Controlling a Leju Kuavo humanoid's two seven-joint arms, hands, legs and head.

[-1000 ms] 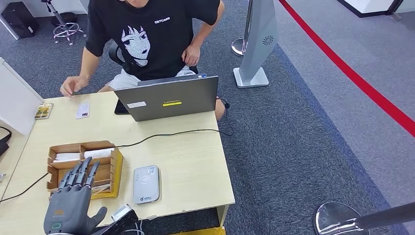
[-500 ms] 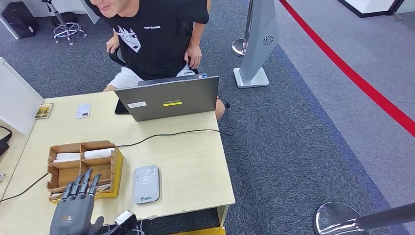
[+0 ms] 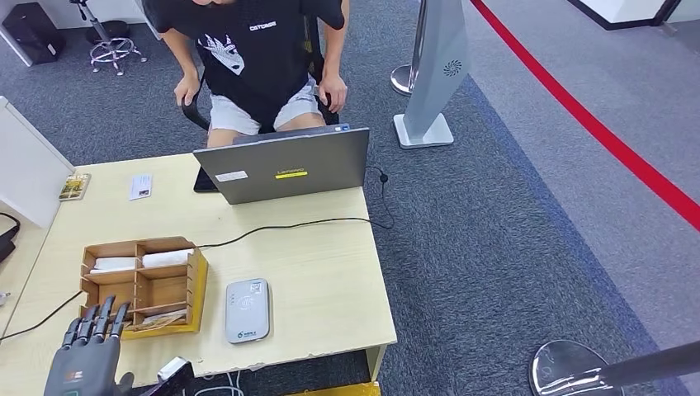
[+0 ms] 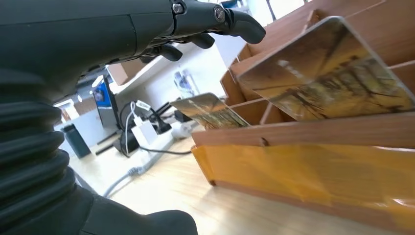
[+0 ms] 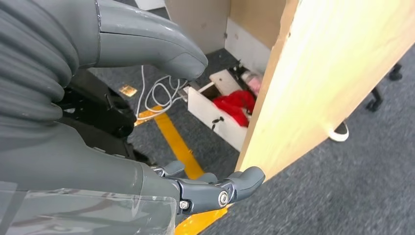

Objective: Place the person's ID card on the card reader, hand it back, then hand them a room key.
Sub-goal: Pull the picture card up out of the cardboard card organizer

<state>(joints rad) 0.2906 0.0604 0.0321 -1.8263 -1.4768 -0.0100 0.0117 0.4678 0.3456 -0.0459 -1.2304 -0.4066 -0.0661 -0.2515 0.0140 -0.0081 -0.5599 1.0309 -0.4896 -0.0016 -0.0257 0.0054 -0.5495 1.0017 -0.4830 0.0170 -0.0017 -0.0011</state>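
The left hand [image 3: 85, 363], empty with fingers spread, sits just near of the wooden card box [image 3: 142, 285]. The white ID card [image 3: 140, 186] probably lies far across, long side pointing away.

My left hand [image 3: 85, 359] sits at the lower left corner of the head view, back of the hand up, fingers [image 3: 99, 318] straight and a little apart, holding nothing. In the left wrist view the dark fingers [image 4: 230, 22] reach across the top. My right hand [image 5: 147, 122] hangs low, thumb and fingers apart, empty.
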